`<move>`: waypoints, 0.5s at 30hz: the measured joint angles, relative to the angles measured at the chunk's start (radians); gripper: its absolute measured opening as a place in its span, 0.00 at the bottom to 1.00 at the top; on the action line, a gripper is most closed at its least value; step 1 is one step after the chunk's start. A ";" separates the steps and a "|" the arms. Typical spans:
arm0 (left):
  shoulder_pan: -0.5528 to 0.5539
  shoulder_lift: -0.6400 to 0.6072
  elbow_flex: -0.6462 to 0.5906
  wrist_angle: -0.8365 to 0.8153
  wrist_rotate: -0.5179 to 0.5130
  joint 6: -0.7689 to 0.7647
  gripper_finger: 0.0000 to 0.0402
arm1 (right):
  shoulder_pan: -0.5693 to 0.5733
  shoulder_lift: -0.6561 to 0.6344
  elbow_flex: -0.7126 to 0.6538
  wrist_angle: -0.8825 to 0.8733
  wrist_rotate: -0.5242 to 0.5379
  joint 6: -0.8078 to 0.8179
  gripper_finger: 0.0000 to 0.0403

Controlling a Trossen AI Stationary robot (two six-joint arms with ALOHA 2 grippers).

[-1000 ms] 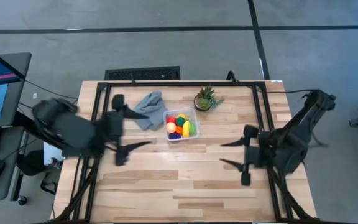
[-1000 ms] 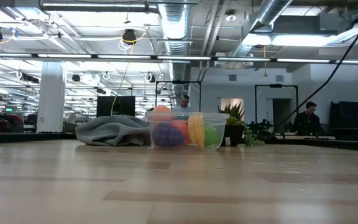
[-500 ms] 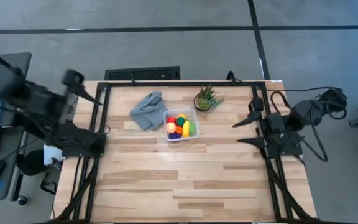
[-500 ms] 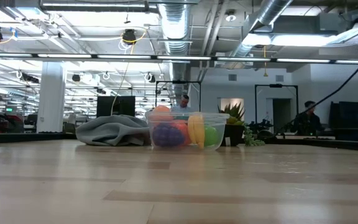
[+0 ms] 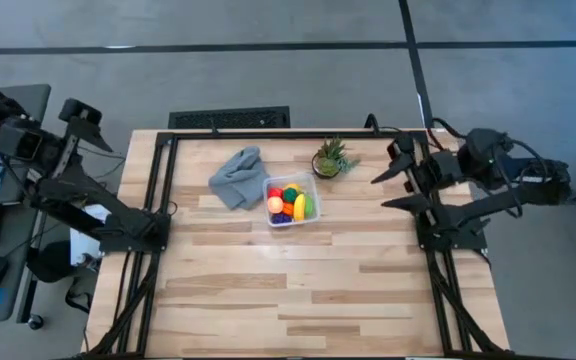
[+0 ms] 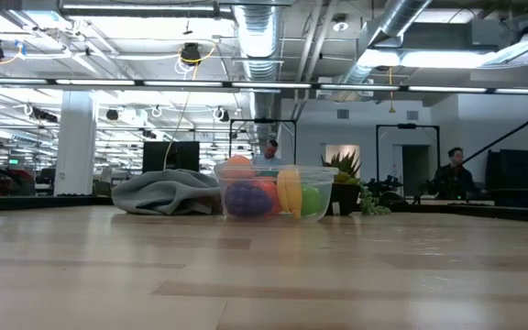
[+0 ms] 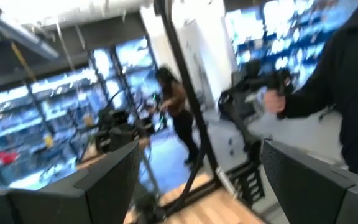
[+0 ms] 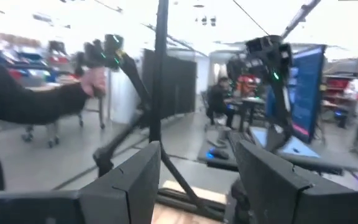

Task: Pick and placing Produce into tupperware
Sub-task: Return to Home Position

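Since the produce (image 5: 290, 204) in view all sits piled inside the tupperware (image 6: 319, 172), w/ no loose piece seen on the tabletop (image 5: 298, 290), the pick-and-place part looks done, & only parking the arms seems to remain. The tupperware stands at the tabletop's far middle, just beside the grey cloth (image 5: 236, 172) & near the potted plant (image 5: 329, 158), well apart from both claws. The right claw (image 5: 378, 193) hangs wide & empty over the right edge, while the left claw (image 5: 100, 132) is wide & empty too, off past the left edge.
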 joint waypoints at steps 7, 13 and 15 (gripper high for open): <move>-0.002 -0.262 -0.441 0.305 -0.118 -0.080 0.80 | -0.192 0.084 -0.001 0.089 -0.274 0.144 0.58; -0.011 -0.400 -0.710 0.514 0.098 -0.023 0.80 | -0.285 0.219 -0.002 0.343 -0.515 0.227 0.58; -0.011 -0.446 -0.777 0.577 0.104 -0.022 0.80 | -0.310 0.249 -0.001 0.413 -0.547 0.247 0.58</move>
